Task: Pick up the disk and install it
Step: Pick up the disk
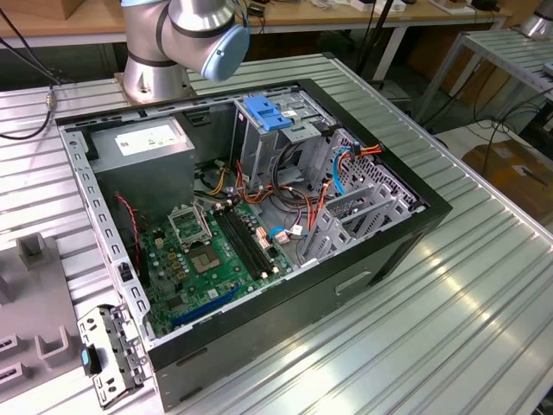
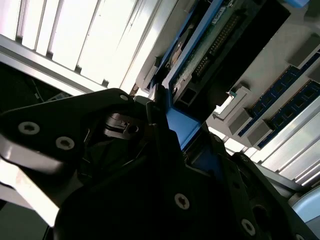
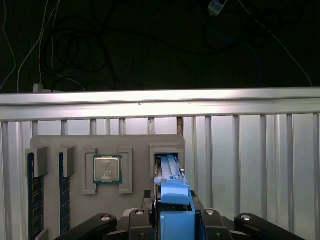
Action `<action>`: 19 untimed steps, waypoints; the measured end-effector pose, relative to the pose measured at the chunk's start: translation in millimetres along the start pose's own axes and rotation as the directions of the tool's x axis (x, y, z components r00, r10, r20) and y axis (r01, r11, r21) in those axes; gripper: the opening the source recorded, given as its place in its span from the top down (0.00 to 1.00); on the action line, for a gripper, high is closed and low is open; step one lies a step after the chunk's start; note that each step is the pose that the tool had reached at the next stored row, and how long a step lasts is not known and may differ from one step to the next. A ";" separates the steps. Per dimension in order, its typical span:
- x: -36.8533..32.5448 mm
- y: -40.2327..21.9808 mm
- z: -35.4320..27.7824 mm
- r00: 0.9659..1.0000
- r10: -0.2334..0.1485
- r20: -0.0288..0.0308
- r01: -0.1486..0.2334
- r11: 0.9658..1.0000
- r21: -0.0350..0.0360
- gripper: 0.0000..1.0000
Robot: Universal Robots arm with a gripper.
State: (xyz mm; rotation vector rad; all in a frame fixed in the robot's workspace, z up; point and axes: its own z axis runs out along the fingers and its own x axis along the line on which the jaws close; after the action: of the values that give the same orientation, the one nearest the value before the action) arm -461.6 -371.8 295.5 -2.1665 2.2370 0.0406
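The disk (image 3: pixel 172 192) stands on edge in a slot of the grey holder plate (image 3: pixel 135 145), its blue rail facing the first wrist view. In the second wrist view the disk's (image 2: pixel 220 40) dark circuit-board side and connector row show above a blue rail. My gripper (image 3: pixel 174 202) straddles the disk, with its black fingers (image 3: pixel 154 207) lying against both sides, shut on it. The same grip appears in the second wrist view, where the gripper (image 2: pixel 170 120) meets the blue rail. The open computer case (image 1: pixel 415 233) lies on the ribbed metal table in the exterior view.
On the holder plate sit a processor chip (image 3: pixel 107 168) and memory sticks (image 3: pixel 32 197). Inside the case are a green motherboard (image 1: pixel 216 251), a grey metal box with a white sticker (image 1: pixel 143 143), a tall cage topped by a blue tab (image 1: pixel 268 112) and loose cables (image 1: pixel 298 199).
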 end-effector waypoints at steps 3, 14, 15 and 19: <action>0.0 0.0 0.0 1.000 0.000 0.000 0.000 1.000 0.000 0.55; 0.0 0.1 0.1 1.000 0.000 0.000 0.000 1.000 -0.001 0.63; 0.0 0.0 0.0 1.000 0.000 0.000 0.000 1.000 -0.001 0.63; -0.1 0.1 -2.5 1.000 0.000 -0.003 0.000 1.000 0.000 0.63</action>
State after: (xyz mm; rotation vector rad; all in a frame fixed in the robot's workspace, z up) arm -461.6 -371.8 298.0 -2.1683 2.2389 0.0374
